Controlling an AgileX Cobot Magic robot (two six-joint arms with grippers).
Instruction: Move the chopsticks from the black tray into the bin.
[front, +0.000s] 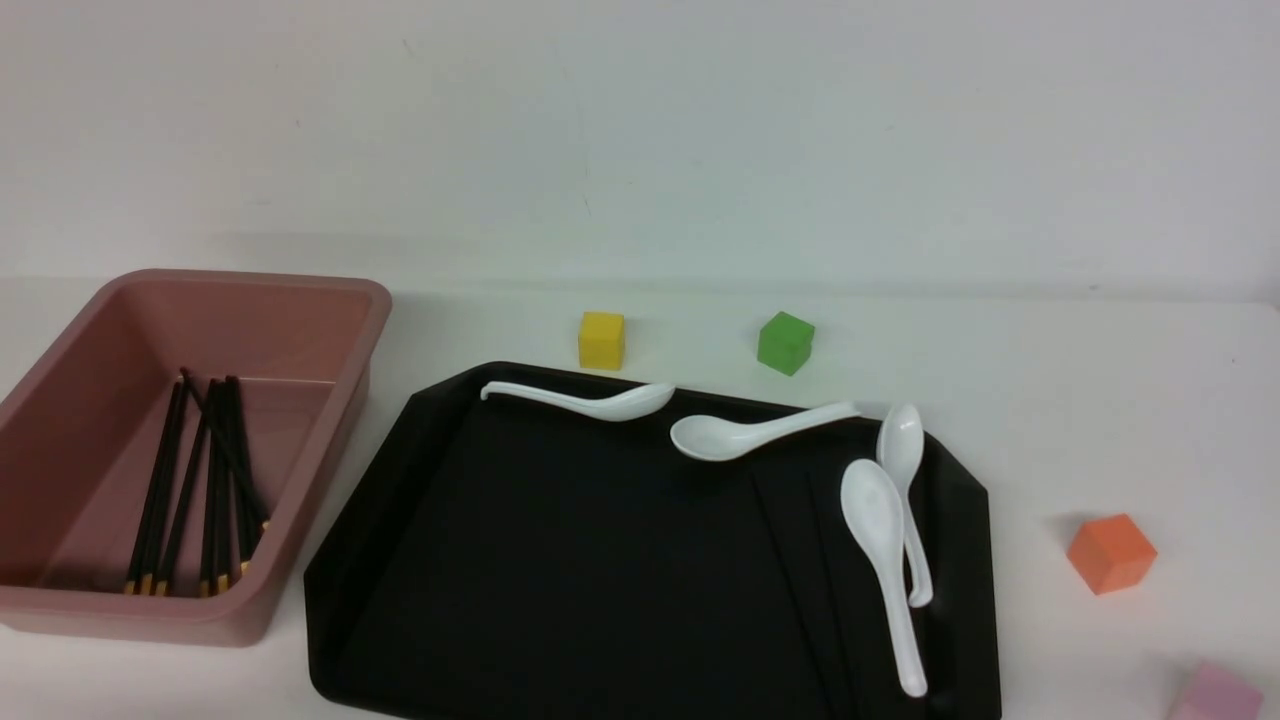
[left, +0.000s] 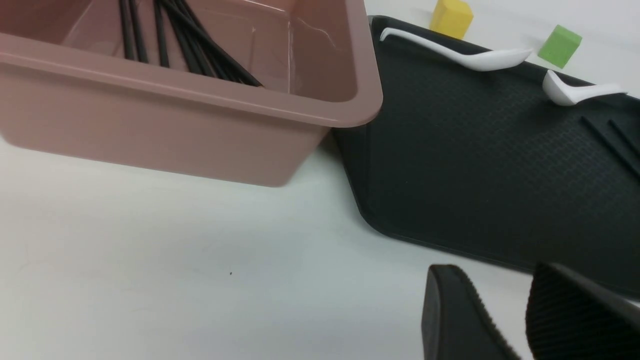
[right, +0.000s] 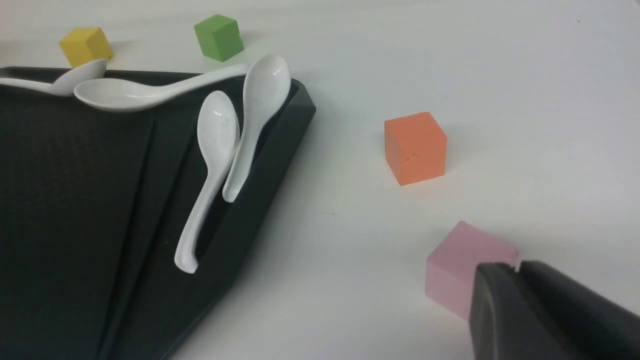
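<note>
Black chopsticks lying flat on the black tray beside a white spoon, others already in the bin; left pincer released, right pincer nearly clenched, empty: risk of snagging that spoon.

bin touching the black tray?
No. In the left wrist view the bin's rim corner overlaps the black tray's edge, hiding any gap; the front view shows a strip of white table between them.

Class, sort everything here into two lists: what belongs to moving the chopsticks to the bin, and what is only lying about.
Job: chopsticks on the tray; chopsticks in the bin; black tray; bin.
Lying about: four white spoons; yellow cube; green cube; orange cube; pink cube.
</note>
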